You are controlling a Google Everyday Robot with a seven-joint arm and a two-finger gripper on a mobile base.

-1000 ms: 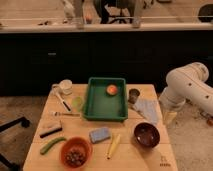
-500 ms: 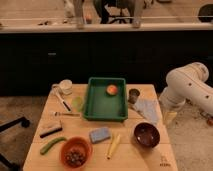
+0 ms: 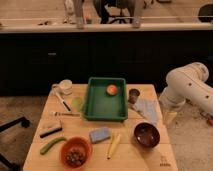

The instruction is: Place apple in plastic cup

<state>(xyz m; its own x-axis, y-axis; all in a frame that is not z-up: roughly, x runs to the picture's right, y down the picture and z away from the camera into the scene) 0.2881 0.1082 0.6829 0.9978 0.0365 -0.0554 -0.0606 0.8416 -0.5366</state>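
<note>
The apple (image 3: 112,89), small and orange-red, lies in the far right corner of a green tray (image 3: 102,109) in the middle of the wooden table. The plastic cup (image 3: 77,103), short and pale yellow-green, stands just left of the tray. My white arm (image 3: 186,86) bends in from the right. Its lower end with the gripper (image 3: 169,118) hangs at the table's right edge, well away from the apple and the cup and holding nothing that I can see.
A white mug (image 3: 65,87) stands far left and a grey metal cup (image 3: 133,95) right of the tray. A cloth (image 3: 147,109), a brown bowl (image 3: 146,135), an orange bowl (image 3: 76,151), a banana (image 3: 113,145), a blue sponge (image 3: 99,134) and a green vegetable (image 3: 51,144) fill the front.
</note>
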